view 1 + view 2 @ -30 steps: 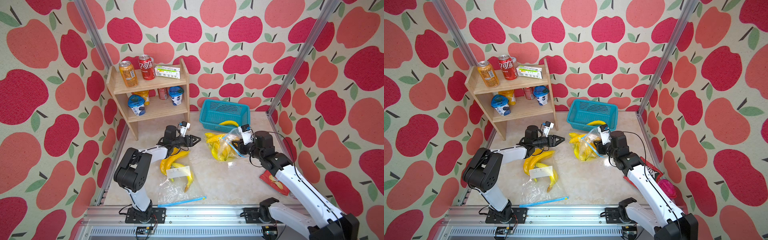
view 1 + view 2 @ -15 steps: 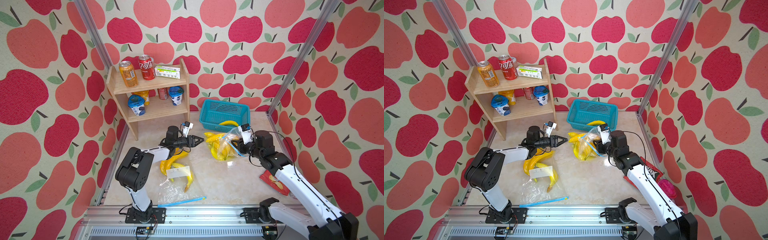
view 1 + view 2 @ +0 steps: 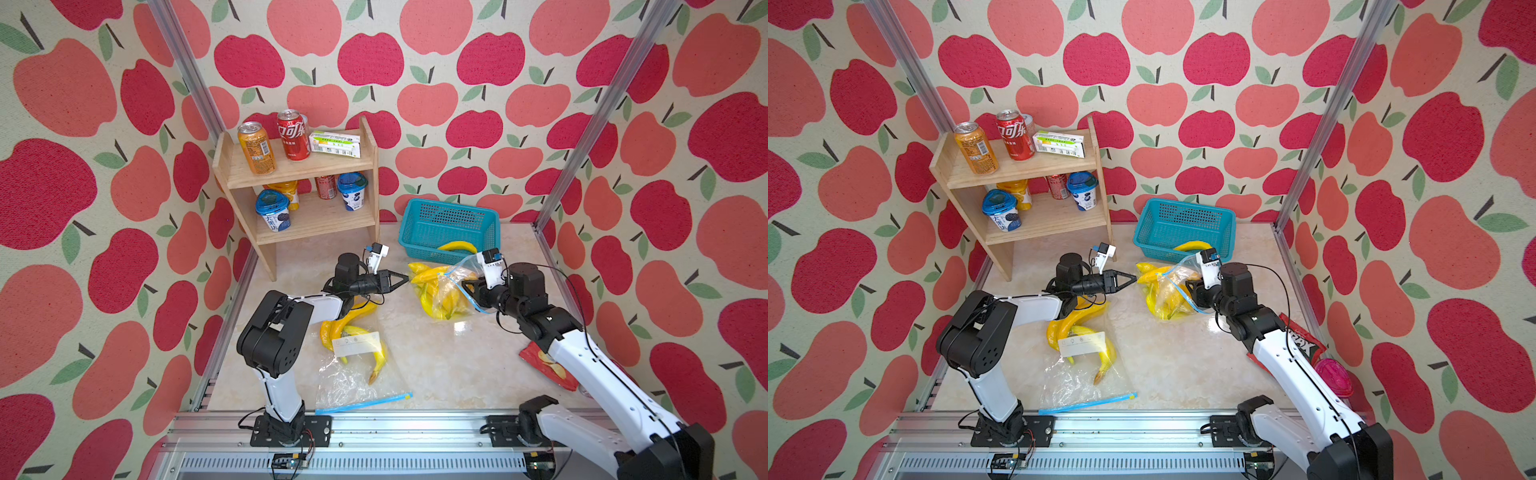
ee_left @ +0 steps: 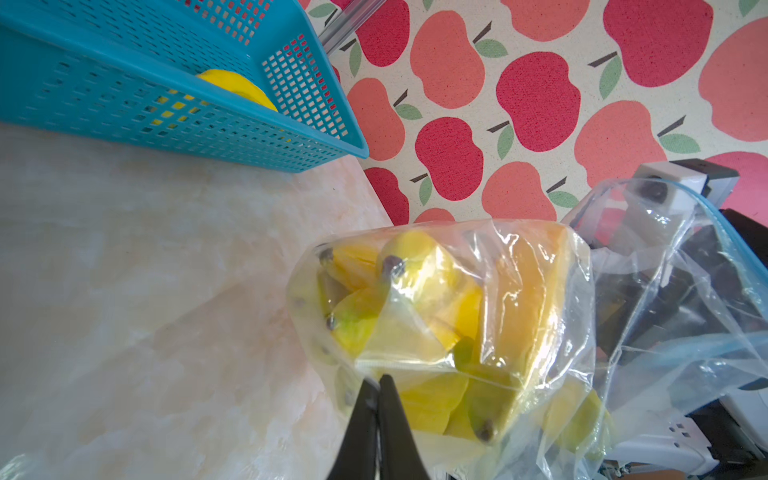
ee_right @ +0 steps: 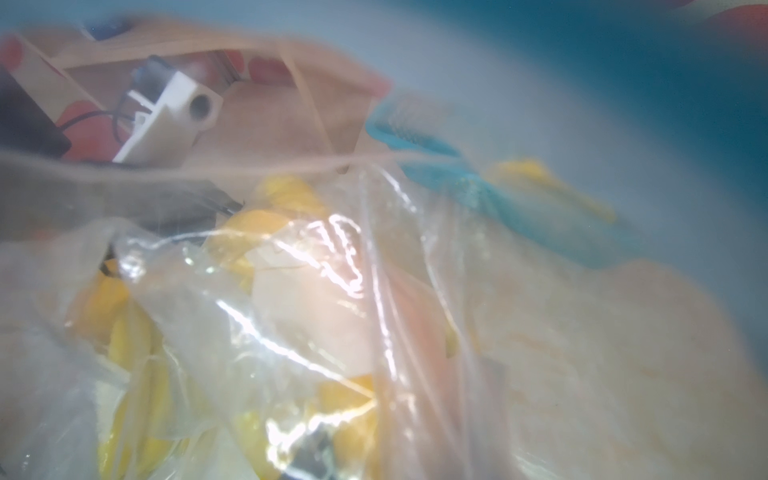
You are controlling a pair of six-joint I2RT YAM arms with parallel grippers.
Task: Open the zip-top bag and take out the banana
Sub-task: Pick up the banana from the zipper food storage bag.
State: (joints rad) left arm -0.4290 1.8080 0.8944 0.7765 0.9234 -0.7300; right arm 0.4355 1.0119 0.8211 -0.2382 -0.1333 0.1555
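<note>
Zip-top bag (image 3: pixel 455 276) lies just beside the basket (image 3: pixel 453 204), mouth already open, bananas (image 3: pixel 430 297) still inside. Right end effector (image 3: pixel 471 289) appears to grasp its blue rim; left end effector (image 3: pixel 401 278) is clenched at its closed end.

On the worktop (image 3: pixel 436 365) the left gripper (image 3: pixel 404 276) reaches sideways, its fingers pinched together at one end of the bag (image 3: pixel 455 305) of bananas (image 3: pixel 432 291). The right gripper (image 3: pixel 468 287) holds the bag's blue-zipped mouth up at the other end. Behind the bag sits a basket (image 3: pixel 419 245) with one banana (image 3: pixel 457 247) in it, beside a shelf (image 3: pixel 316 218) of cans and cups; near the rail a second bag (image 3: pixel 349 384) lies flat with more fruit (image 3: pixel 353 320) at its far end, and a red packet (image 3: pixel 544 365) lies under the right arm
</note>
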